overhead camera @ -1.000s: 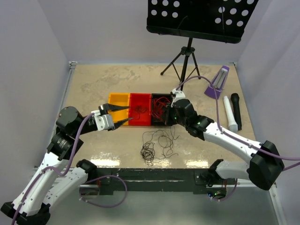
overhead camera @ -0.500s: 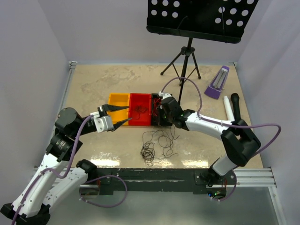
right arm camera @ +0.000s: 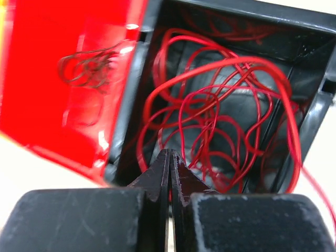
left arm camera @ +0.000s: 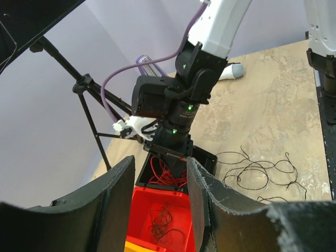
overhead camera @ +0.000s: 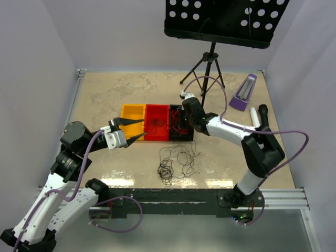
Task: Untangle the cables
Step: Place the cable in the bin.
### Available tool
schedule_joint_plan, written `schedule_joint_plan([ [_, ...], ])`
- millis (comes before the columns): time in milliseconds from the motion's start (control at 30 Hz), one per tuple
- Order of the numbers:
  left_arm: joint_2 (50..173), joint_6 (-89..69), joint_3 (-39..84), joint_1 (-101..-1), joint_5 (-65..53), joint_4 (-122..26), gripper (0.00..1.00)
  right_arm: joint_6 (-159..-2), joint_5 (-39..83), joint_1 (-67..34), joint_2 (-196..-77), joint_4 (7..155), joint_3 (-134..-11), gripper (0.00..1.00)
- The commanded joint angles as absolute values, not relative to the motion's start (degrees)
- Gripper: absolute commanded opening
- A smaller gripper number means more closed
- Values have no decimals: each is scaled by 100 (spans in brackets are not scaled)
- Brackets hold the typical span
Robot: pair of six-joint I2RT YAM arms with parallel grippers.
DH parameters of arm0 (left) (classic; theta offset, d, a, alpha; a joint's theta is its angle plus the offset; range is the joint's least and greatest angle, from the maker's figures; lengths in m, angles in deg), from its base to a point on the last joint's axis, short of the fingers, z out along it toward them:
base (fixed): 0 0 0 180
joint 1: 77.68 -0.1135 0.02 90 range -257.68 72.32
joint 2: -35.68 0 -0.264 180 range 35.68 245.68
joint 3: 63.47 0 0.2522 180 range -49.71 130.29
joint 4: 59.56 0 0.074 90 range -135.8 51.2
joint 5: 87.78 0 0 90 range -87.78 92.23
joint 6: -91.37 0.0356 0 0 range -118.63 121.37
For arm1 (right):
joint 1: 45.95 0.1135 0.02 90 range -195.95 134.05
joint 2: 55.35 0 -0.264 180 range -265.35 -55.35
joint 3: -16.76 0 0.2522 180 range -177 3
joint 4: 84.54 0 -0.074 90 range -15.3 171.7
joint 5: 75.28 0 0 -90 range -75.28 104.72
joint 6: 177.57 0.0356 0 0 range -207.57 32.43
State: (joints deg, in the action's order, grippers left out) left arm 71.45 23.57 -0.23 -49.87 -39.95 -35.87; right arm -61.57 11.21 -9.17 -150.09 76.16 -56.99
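The right gripper (right arm camera: 169, 164) has its fingers pressed together, the tips just over the red cables (right arm camera: 210, 105) coiled in the black bin (right arm camera: 311, 126). The left gripper (overhead camera: 138, 128) stands half open, holding nothing, beside the yellow bin (overhead camera: 132, 112). In the red bin (left arm camera: 144, 205) lie dark cables (left arm camera: 160, 219). Another dark tangle (overhead camera: 176, 161) lies on the table (overhead camera: 105, 94).

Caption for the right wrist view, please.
Shut right gripper poised over the black bin of tangled red cables, red bin alongside.
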Motion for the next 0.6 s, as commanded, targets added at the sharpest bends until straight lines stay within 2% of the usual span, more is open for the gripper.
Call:
schedule_joint_plan([
  [0, 7092, 2422, -5, -5000, -3970, -3657, 49, -6366, 1006, -982, -15404, 7766, -6037, 0],
  [333, 7118, 2405, -5, -5009, -4022, -3622, 49, -6296, 1094, -1053, -16073, 7950, -6266, 0],
  [500, 7162, 2431, -66, -5000, -4110, -3578, 49, -6296, 1304, -1053, -15574, 7846, -6379, 0],
  [567, 7189, 2379, -101, -5000, -4137, -3648, 49, -6313, 1366, -1053, -15327, 7626, -6616, 6],
])
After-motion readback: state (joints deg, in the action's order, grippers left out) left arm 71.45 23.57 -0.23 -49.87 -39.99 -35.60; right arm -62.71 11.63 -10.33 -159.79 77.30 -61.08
